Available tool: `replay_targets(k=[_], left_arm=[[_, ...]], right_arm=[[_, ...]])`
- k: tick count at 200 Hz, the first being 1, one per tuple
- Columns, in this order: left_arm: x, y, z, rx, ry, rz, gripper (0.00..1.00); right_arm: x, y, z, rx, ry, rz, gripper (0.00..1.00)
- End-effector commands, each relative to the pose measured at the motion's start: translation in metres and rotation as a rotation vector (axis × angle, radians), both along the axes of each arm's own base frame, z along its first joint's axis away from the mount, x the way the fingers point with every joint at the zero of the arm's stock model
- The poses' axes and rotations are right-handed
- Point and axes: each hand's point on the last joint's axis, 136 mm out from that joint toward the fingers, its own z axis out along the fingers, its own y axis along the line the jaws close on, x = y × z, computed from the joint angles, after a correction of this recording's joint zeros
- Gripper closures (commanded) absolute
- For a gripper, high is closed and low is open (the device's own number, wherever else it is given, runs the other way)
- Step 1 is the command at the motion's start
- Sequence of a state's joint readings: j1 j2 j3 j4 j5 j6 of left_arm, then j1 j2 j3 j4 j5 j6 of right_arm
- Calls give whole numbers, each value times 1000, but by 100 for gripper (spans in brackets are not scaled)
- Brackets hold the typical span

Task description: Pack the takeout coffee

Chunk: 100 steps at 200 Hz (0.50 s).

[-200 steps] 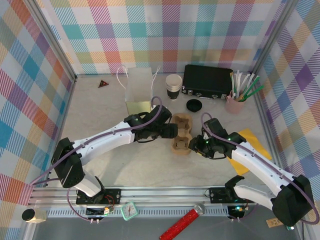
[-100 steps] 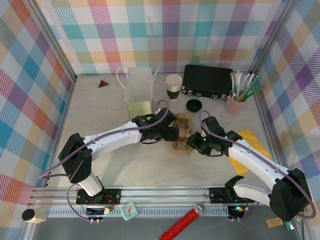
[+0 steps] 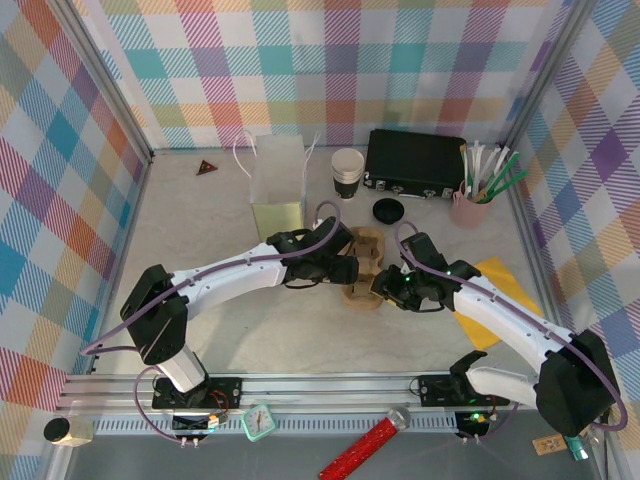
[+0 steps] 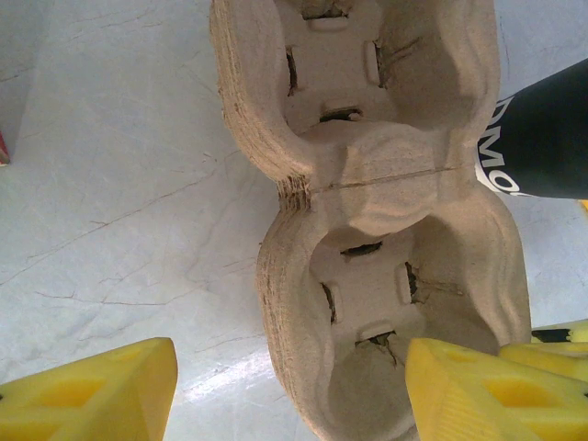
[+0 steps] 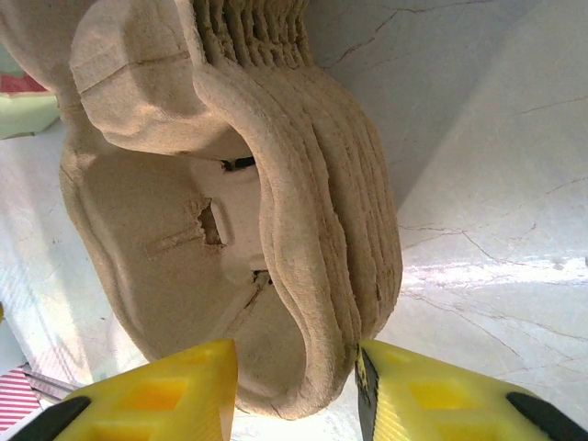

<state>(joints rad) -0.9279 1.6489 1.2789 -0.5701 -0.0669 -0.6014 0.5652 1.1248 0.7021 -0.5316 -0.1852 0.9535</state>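
Coffee cup [image 3: 347, 172] sitting lidless at 12 o'clock of carrier stack [image 3: 365, 245]; right gripper [image 5: 294, 367] clamping its 3 o'clock wall, probably steadying it; left gripper [image 4: 292, 367], unclenched, straddling 9 o'clock rim.

White letters, partly cut off, roughly "DMO", on black rounded casing [image 4: 547, 138], nothing else legible

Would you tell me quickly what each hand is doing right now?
Left hand: open, straddling one wall of the cup-carrier stack, not gripping it.
Right hand: closed on the cup-carrier stack's rim.
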Motion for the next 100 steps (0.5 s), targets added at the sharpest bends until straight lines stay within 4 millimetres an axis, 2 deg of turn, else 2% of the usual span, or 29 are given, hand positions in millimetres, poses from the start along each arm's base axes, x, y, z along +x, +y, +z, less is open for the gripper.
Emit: replay_targets(k=[1, 100], left_arm=[[-3, -6, -1, 3, 8, -33, 33], [-6, -9, -6, 0, 25, -49, 35]], right_arm=[[5, 7, 14, 31, -42, 23, 60], [8, 11, 26, 67, -77, 26, 60]])
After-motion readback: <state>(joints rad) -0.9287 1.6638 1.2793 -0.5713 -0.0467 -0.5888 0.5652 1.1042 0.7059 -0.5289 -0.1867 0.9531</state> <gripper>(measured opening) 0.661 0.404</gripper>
